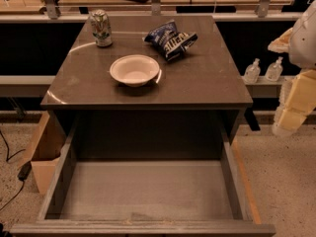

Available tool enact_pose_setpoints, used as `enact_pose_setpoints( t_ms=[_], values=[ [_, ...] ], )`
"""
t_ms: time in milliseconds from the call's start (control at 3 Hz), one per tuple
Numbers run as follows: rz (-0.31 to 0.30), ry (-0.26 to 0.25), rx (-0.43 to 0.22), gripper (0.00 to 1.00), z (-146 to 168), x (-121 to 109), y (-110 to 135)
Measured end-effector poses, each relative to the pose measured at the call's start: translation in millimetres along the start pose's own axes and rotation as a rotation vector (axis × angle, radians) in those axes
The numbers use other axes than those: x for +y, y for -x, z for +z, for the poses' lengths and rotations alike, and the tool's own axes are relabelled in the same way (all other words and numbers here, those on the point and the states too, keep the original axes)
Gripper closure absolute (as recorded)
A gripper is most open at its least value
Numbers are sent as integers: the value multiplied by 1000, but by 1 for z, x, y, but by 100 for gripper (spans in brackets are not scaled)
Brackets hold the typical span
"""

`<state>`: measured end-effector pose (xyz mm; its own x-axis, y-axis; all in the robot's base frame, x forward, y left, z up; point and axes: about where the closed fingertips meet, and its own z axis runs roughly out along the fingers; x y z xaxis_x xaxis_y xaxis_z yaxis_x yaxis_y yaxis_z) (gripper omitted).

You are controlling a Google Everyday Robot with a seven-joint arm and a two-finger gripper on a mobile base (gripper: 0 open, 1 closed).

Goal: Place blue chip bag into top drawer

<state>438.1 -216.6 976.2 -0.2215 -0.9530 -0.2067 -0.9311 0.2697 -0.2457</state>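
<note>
The blue chip bag (170, 38) lies crumpled on the far part of the dark cabinet top (207, 83), right of centre. The top drawer (148, 191) is pulled wide open below the cabinet top, and its flat bottom is bare. My gripper (290, 116) hangs at the right edge of the view, beside the cabinet's right side and level with its front edge. It is well away from the bag and holds nothing that I can see.
A white bowl (134, 69) sits mid-top, in front of the bag. A silver-green can (100, 28) stands at the far left. A light wooden box (45, 149) sits on the floor left of the drawer. Two clear bottles (263, 70) stand on a ledge at right.
</note>
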Motion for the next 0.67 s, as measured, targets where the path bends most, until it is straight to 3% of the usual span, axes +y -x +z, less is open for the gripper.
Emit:
enact_pose_setpoints(
  t_ms=[333,667],
  values=[
    [0,0,0,0,0,0,0],
    [53,6,-92,0,8,-14,-1]
  ],
)
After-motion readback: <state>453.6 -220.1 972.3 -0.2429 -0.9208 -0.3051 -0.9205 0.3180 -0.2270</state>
